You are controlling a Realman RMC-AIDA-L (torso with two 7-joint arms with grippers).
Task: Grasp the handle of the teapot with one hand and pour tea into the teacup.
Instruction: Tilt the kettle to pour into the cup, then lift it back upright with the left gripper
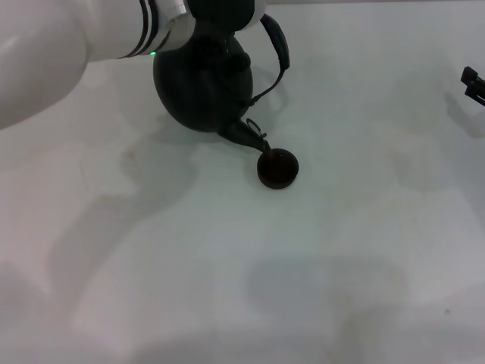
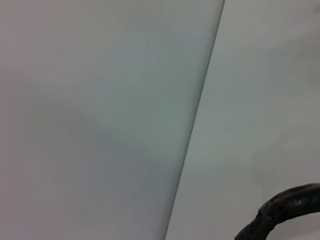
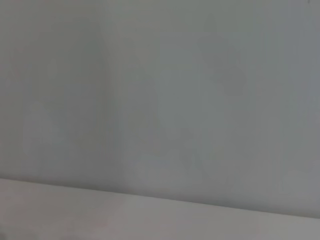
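Observation:
The big matte black teapot [image 1: 201, 87] hangs tilted above the table at the back, its short spout [image 1: 246, 135] dipping down to the rim of the small dark teacup [image 1: 277, 167]. The arched dark handle [image 1: 277, 47] swings out to the pot's right; a rough-wrapped piece of the handle [image 2: 282, 210] also shows in the left wrist view. My left gripper [image 1: 221, 14] sits at the pot's top, mostly hidden by the white arm, and holds the pot up by the handle. My right gripper [image 1: 473, 83] rests at the far right edge, away from both.
The pale table [image 1: 303, 265] stretches wide in front of the cup and to its right. My white left arm [image 1: 68, 45] crosses the top left corner. The table's edge [image 2: 197, 120] shows as a line in the left wrist view.

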